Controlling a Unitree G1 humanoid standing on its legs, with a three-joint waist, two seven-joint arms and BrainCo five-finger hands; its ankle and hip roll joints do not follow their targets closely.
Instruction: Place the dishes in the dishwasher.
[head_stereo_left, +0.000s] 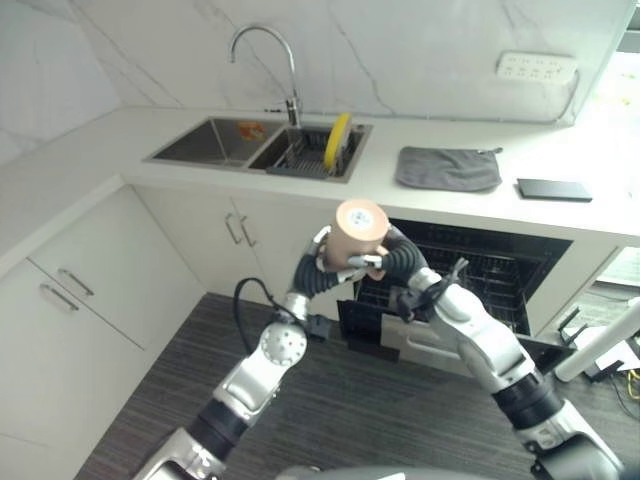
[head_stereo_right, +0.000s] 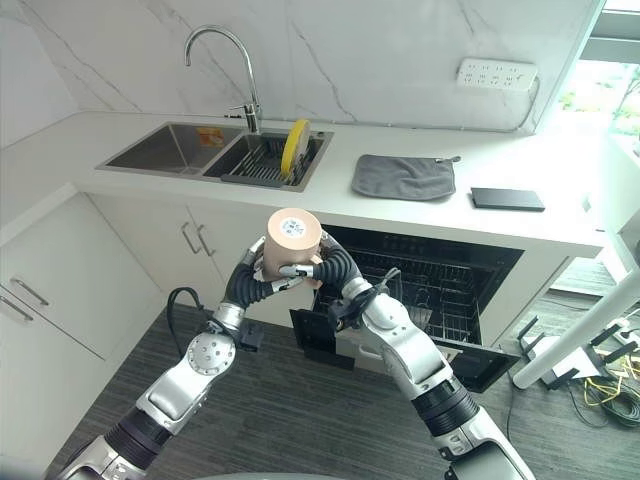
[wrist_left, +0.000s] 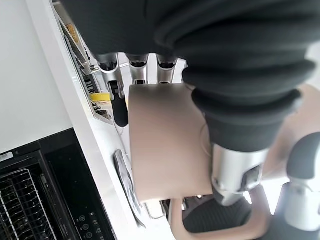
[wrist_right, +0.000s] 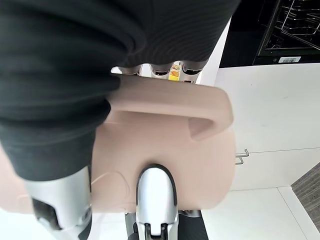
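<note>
Both hands, left (head_stereo_right: 262, 268) and right (head_stereo_right: 322, 268), are round the mug (head_stereo_right: 290, 243) held up before the open dishwasher (head_stereo_right: 440, 285), so you look mid-handover; next, free one hand and lower the mug into the rack (head_stereo_right: 455, 300).

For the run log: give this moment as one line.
left robot hand: shut on mug | right robot hand: open around mug | dishwasher: open | yellow plate: in sink rack
</note>
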